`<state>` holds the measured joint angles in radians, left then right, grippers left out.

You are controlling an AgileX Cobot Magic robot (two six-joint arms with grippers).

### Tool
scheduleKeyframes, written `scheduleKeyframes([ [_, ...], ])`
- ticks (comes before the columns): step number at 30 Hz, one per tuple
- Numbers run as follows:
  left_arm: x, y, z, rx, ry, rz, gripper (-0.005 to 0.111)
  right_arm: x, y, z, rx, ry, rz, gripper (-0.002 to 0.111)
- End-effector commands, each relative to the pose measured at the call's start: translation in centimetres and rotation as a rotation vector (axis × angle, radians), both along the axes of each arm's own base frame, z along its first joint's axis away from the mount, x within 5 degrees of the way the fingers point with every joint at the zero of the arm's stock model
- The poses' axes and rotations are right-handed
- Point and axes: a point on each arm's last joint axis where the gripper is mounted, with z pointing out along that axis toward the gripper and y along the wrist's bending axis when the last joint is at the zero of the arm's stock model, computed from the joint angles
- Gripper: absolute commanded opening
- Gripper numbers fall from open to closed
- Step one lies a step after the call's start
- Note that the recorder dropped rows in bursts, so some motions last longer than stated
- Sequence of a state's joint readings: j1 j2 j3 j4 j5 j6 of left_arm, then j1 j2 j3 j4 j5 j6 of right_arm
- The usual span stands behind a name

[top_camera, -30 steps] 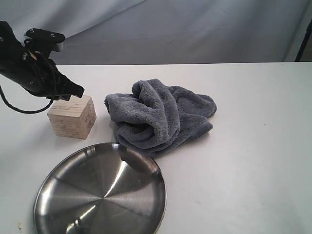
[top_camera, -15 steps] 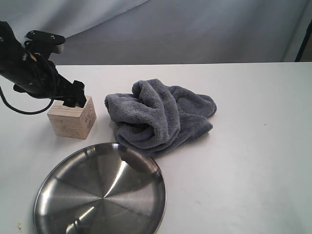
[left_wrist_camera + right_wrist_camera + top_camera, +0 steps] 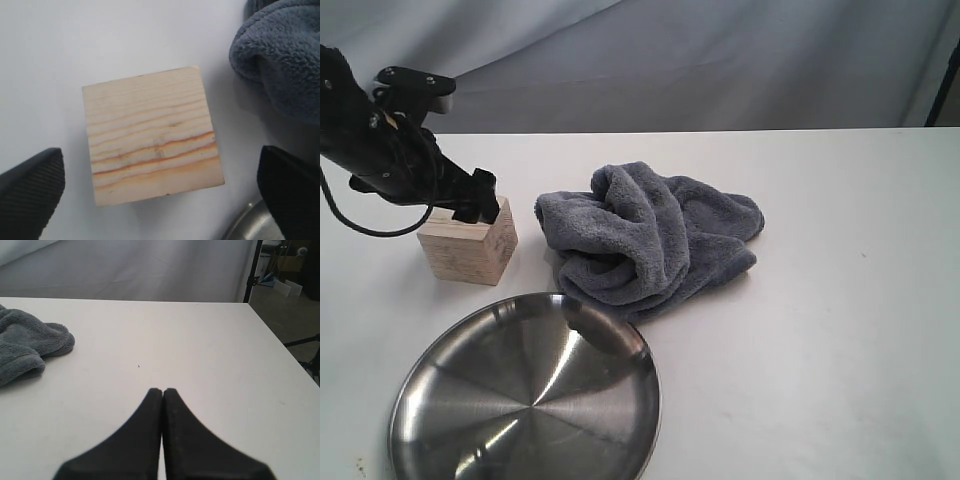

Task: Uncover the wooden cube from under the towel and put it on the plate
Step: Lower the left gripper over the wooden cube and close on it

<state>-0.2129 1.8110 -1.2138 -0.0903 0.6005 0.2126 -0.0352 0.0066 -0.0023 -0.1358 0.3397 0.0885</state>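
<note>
We're looking across the table (image 3: 840,300), with a backdrop (image 3: 720,60) hanging behind its far edge. Just above the middle of the frame, the towel (image 3: 650,235) lies bunched on the tabletop. To its left, near but apart from it, the wooden cube (image 3: 468,245) sits flat on the table. Down in the lower left lies the plate (image 3: 525,395). Its upper right rim comes right up to the towel's lower edge, though I can't tell if they touch. The cube stands just above the plate's upper left rim, with a strip of table between them. The left gripper (image 3: 472,200) reaches in from the upper left and hangs directly over the cube. The left wrist view shows one finger (image 3: 30,192) on each side of the cube, neither touching it.
</note>
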Motion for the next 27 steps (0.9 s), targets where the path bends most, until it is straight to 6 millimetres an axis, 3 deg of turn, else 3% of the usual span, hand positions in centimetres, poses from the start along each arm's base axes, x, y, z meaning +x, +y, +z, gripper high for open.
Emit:
scheduleKeyframes([
  [1,0.5,-0.1,-1.5,-0.021,0.019,0.022,0.105,0.0,0.0,0.1,-0.002,-0.016,0.007,0.000],
  [7,1.7,-0.3,-2.5,-0.015,-0.060,0.006,0.105,0.0,0.0,0.1,-0.002,-0.016,0.007,0.000],
  [15,2.9,-0.4,-6.9,-0.002,-0.041,0.012,0.105,0.0,0.0,0.1,-0.002,-0.016,0.007,0.000],
  [27,3.0,-0.4,-7.0,-0.019,-0.050,0.045,0.104,0.0,0.0,0.1,-0.002,-0.016,0.007,0.000],
])
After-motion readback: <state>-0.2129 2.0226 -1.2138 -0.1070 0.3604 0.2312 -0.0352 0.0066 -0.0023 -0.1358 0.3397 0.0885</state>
